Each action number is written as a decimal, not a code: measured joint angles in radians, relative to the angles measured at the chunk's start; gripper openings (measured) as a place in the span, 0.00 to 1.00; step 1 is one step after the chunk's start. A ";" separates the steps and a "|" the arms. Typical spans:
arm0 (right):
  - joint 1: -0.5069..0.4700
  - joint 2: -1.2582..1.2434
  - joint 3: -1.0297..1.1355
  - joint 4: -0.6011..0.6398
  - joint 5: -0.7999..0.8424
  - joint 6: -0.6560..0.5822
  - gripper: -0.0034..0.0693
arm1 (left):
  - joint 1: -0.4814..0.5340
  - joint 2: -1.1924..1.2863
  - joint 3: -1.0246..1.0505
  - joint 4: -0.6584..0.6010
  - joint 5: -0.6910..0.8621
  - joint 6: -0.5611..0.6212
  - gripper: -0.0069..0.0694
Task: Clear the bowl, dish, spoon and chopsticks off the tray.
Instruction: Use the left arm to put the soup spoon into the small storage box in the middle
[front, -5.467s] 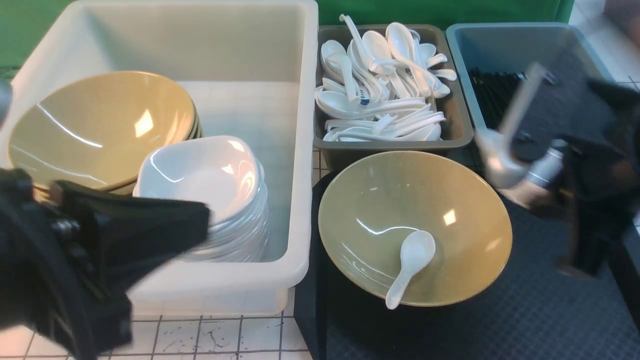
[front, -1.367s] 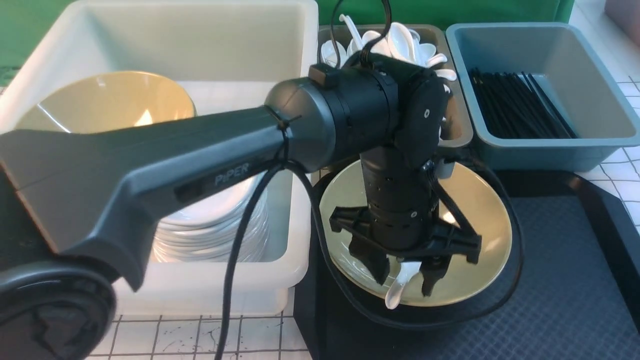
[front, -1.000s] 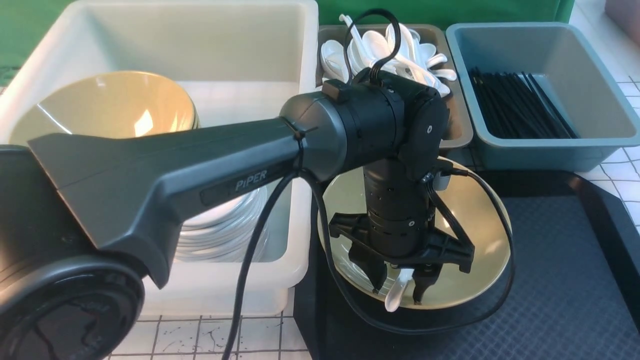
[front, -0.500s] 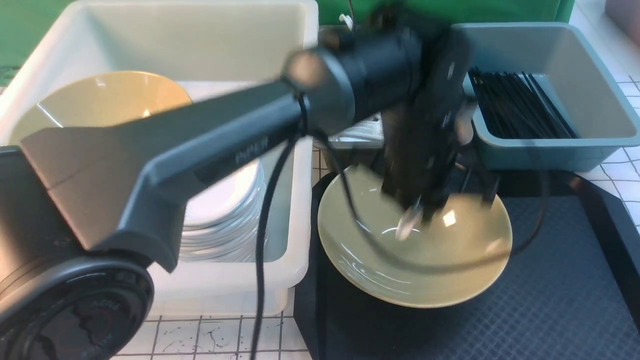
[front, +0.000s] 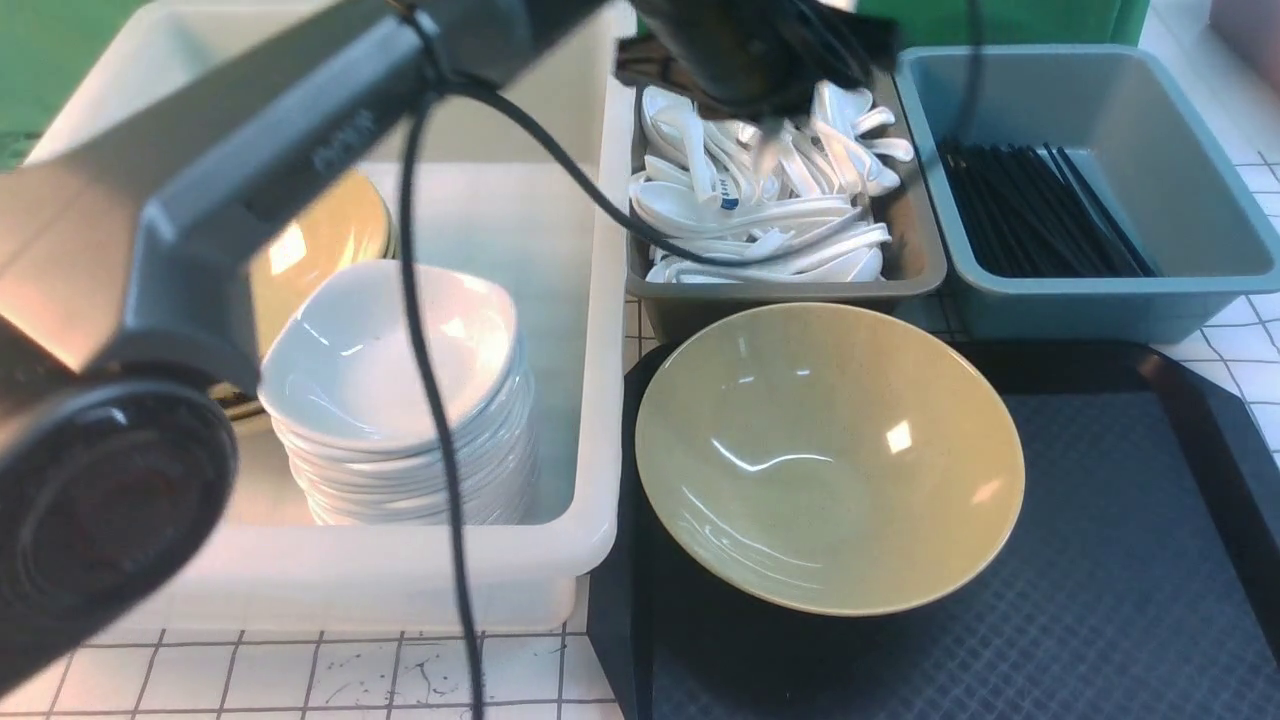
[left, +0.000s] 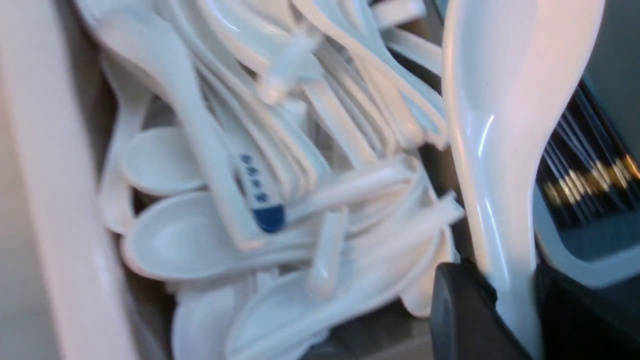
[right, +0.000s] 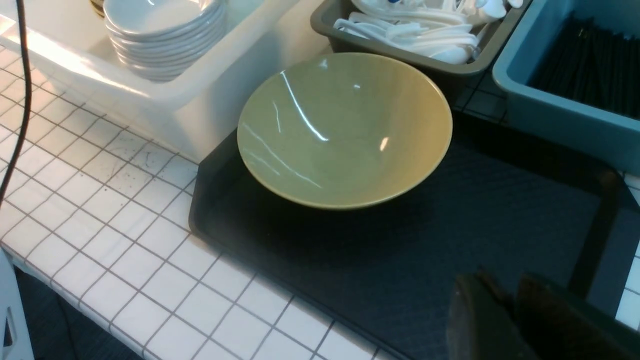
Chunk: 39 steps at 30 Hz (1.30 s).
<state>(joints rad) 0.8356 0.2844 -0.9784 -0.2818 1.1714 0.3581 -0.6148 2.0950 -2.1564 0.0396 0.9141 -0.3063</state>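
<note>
You have one bowl (front: 830, 455) on the one tray (front: 1100, 600); one spoon (left: 510, 125) pinched by its handle in the left end effector (left: 510, 310), above the grey bin (front: 910, 270) heaped with spoons, too tangled to count; right end effector (right: 505, 290) narrow, fingers nearly together, above the tray.

Grey left arm (front: 230, 170) with faint embossed lettering (front: 345, 152), round black joint (front: 100, 500), black cable (front: 432, 360) and black end effector (left: 512, 315)
</note>
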 joint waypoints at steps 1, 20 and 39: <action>0.000 0.000 0.000 0.000 0.000 0.000 0.20 | 0.022 0.000 0.000 -0.012 -0.005 -0.001 0.19; 0.000 0.000 0.000 -0.002 -0.003 -0.001 0.21 | 0.186 0.131 0.000 -0.154 -0.239 -0.020 0.19; 0.000 0.000 0.000 0.001 -0.003 0.003 0.22 | 0.189 0.226 0.000 -0.125 -0.470 -0.020 0.19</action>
<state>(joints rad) 0.8356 0.2844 -0.9784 -0.2804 1.1685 0.3611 -0.4259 2.3208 -2.1564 -0.0856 0.4446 -0.3262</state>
